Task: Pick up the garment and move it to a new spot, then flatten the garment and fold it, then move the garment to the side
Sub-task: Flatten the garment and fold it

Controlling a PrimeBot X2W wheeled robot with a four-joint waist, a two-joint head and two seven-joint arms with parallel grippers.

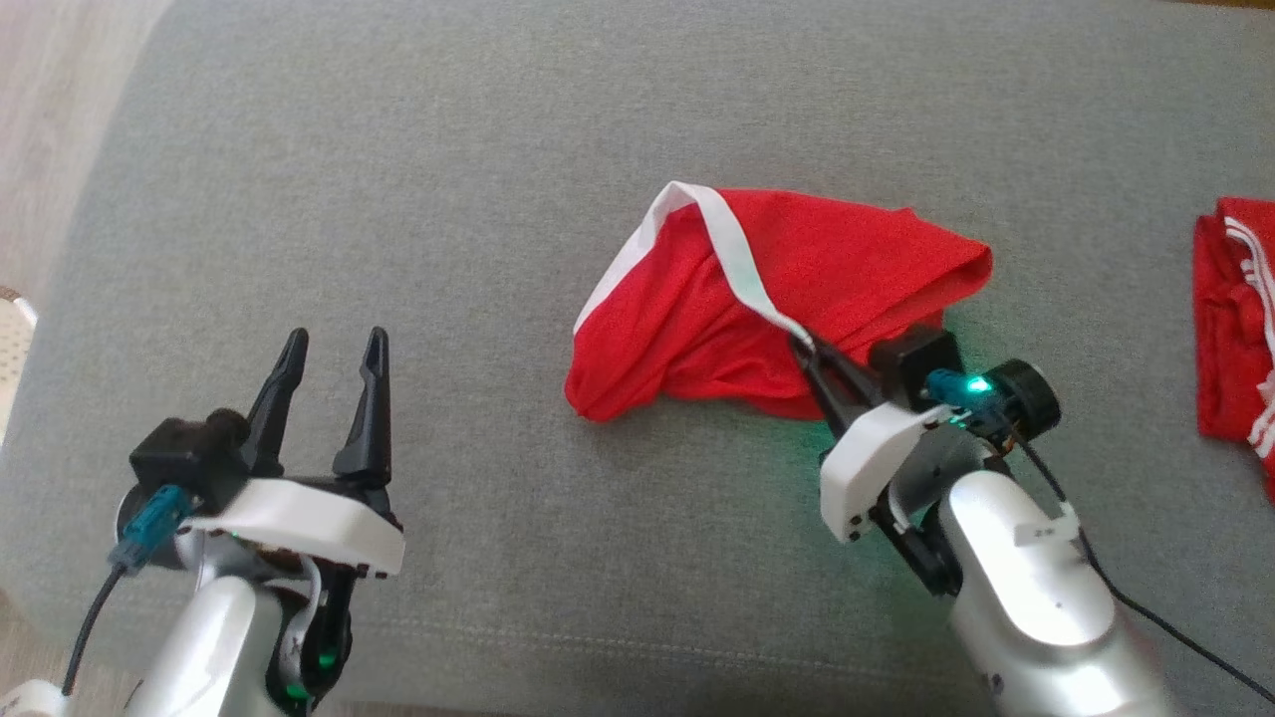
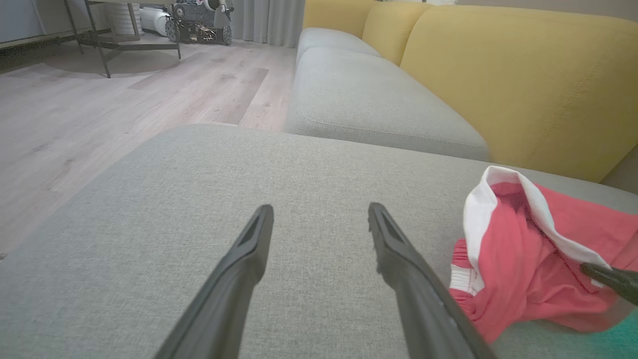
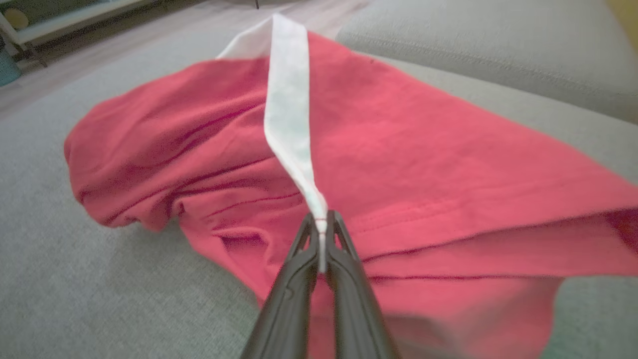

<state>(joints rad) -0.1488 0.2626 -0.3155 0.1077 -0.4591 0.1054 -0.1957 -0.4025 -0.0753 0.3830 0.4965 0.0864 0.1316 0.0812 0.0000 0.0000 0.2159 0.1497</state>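
Observation:
A red garment [image 1: 797,289] with a white band lies crumpled on the grey cushion [image 1: 498,199], a little right of centre. My right gripper [image 1: 805,344] is at its near edge, shut on the white band. The right wrist view shows the band [image 3: 291,124] pinched between the two closed fingertips, with the garment [image 3: 423,164] spread behind. My left gripper [image 1: 334,347] hovers over bare cushion at the lower left, open, well apart from the garment. In the left wrist view its fingers [image 2: 249,249] stand wide apart, with the garment [image 2: 523,264] off to the right.
Another red piece of clothing with white stripes [image 1: 1235,339] lies at the cushion's right edge. Wooden floor [image 1: 60,100] borders the cushion on the left. The left wrist view shows a yellow sofa back [image 2: 498,75] and a second grey seat cushion [image 2: 369,99] beyond.

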